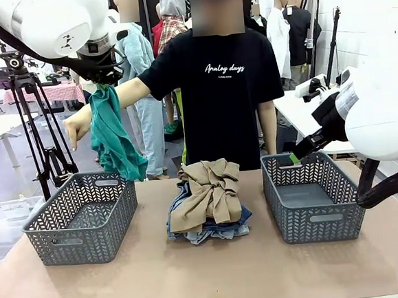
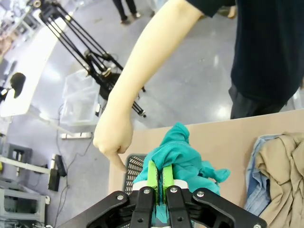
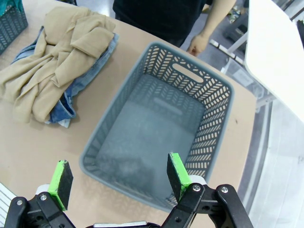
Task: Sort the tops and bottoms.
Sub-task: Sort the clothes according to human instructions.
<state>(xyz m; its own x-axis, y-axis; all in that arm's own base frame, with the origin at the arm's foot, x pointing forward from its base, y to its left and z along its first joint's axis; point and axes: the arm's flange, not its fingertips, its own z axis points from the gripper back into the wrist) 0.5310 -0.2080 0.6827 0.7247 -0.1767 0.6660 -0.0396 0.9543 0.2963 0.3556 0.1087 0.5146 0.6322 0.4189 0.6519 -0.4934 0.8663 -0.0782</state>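
- Hanging from the left gripper [image 1: 101,82], the teal-green soft cloth garment [image 1: 113,138] is raised clear of the table, above the far edge of the left grey plastic lattice basket [image 1: 74,231].
- In the left wrist view the left gripper [image 2: 160,179] has its green pads drawn narrow and clamped on a fold of the teal-green soft cloth garment [image 2: 185,156]. The cloth covers the fingertips.
- The right gripper [image 3: 116,178] has its green pads spread wide with nothing between them. It hovers above the near end of the right grey plastic lattice basket [image 3: 213,123].
- The tan khaki cloth shirt [image 1: 210,189] lies crumpled on top of the pile at mid-table, between the two baskets.
- The blue denim garments [image 1: 207,232] lie under the shirt. Only their edges and a few folds show, so it is hard to tell one piece from the other.
- The person's hand [image 1: 77,131] reaches out beside the hanging garment, index finger down. In the left wrist view that hand [image 2: 114,137] and the cloth hide most of the left basket.
- The brown table top [image 1: 195,280] is cut off at the frame edges.
- The right arm's upper part is cropped in the front view.
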